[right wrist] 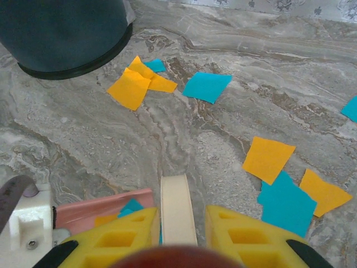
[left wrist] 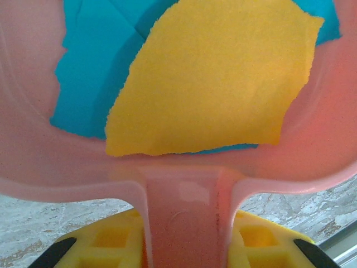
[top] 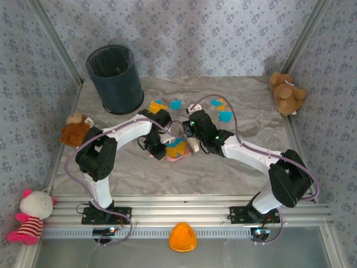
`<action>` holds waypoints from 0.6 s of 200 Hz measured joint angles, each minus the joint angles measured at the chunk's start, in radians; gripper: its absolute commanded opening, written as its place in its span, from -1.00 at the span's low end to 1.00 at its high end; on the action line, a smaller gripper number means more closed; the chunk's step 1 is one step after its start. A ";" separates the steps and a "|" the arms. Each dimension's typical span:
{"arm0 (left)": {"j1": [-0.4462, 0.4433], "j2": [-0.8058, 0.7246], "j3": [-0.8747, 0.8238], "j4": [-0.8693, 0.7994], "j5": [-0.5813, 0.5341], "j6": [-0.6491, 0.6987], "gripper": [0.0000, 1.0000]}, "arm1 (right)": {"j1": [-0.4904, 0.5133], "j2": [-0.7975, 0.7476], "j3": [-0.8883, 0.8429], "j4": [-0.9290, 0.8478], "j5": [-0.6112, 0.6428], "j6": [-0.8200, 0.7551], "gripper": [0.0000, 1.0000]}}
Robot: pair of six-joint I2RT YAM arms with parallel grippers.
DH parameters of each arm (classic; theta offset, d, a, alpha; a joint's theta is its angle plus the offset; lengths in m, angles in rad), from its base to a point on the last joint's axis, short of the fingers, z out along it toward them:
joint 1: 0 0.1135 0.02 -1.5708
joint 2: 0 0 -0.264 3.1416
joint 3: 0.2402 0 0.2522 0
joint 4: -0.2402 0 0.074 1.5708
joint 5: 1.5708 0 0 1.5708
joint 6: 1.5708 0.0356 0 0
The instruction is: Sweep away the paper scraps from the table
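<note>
My left gripper (left wrist: pixel 187 229) is shut on the handle of the pink dustpan (left wrist: pixel 312 145). A big orange scrap (left wrist: pixel 212 78) and cyan scraps (left wrist: pixel 89 72) lie in the pan. From above, the dustpan (top: pixel 177 152) sits mid-table between both grippers, with the left gripper (top: pixel 158 146) on its left side. My right gripper (right wrist: pixel 179 223) is shut on a cream-coloured sweeping tool (right wrist: pixel 177 206), right beside the pan's rim (right wrist: pixel 103 207). Loose paper scraps lie on the table (right wrist: pixel 167 139) beyond it: orange (right wrist: pixel 131 89), cyan (right wrist: pixel 207 86), orange (right wrist: pixel 268 159), cyan (right wrist: pixel 285 204).
A dark bin (top: pixel 114 78) stands at the back left. Brown teddies sit at the left edge (top: pixel 74 129) and back right corner (top: pixel 287 92). A pink-and-white plush (top: pixel 30 215) and an orange dome (top: pixel 182 237) lie by the front rail (top: pixel 178 215).
</note>
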 measured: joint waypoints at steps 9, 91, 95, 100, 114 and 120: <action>0.000 0.000 0.000 0.000 0.000 0.000 -1.00 | 0.000 -0.001 -0.003 0.004 -0.007 0.000 -1.00; -0.017 0.000 -0.002 0.001 0.000 0.008 -1.00 | -0.021 -0.041 -0.058 0.050 -0.093 0.019 -1.00; -0.018 0.000 -0.002 0.001 0.000 0.009 -1.00 | -0.023 -0.043 -0.061 0.051 -0.095 0.023 -1.00; -0.019 0.000 -0.003 0.001 0.000 0.012 -1.00 | -0.024 -0.046 -0.064 0.053 -0.099 0.026 -1.00; -0.022 0.000 -0.003 0.001 0.000 0.013 -1.00 | -0.028 -0.051 -0.071 0.057 -0.103 0.030 -1.00; -0.023 0.000 -0.004 0.001 0.000 0.013 -1.00 | -0.029 -0.053 -0.072 0.057 -0.103 0.033 -1.00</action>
